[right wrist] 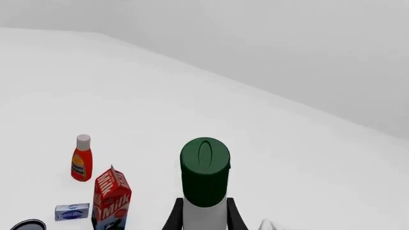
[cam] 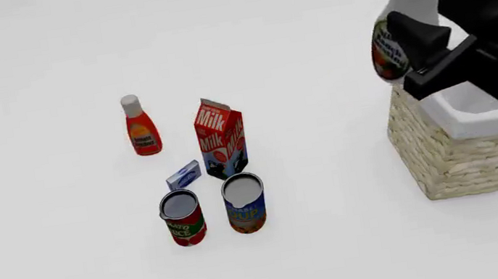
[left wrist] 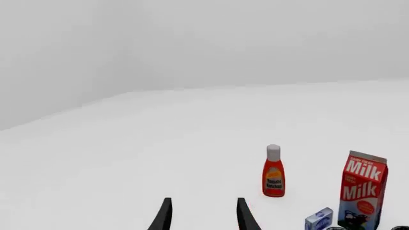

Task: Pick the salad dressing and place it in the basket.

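Now, done: your right claw (cam: 422, 49) grips white curvy plastic dressing bottle (cam: 407, 11), lifted.
Left: tan woven wicker basket (cam: 448, 163) just below claw; lower, release.
Left claw (left wrist: 201, 215): parted, empty.

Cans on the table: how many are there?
2. The red-labelled can and the blue-labelled can stand side by side in front of the milk carton. None seem hidden, though the basket's inside is partly blocked.

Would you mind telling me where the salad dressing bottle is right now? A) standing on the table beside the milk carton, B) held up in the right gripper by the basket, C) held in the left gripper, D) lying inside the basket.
B: the right gripper clamps the salad dressing bottle in the air, at the near-left edge of the basket.
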Available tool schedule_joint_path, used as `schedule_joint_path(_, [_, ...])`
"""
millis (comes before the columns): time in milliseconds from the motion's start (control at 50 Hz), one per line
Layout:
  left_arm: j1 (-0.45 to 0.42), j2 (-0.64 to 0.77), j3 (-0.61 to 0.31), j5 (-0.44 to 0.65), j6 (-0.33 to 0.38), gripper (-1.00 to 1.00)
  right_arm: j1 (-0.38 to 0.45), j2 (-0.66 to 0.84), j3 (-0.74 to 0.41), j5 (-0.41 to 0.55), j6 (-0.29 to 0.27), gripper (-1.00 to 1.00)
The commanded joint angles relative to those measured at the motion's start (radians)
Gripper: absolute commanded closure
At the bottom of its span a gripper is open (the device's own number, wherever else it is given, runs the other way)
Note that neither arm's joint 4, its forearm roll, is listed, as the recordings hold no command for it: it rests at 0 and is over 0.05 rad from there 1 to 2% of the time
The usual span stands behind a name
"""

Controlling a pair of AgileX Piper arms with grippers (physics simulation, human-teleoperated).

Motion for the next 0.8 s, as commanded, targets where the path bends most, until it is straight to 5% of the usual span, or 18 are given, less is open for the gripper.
schedule_joint_path(20, [0.052, -0.019, 0.054, 0.042, -0.008, -1.0, -0.086, -0.011, -0.041, 0.011, 0.022, 1.0])
schedule_joint_path(800, [0.034, -0.019, 0.054, 0.175, 0.001, -1.0, -0.483, 0.126, -0.087, -0.081, 0.101, 1.0])
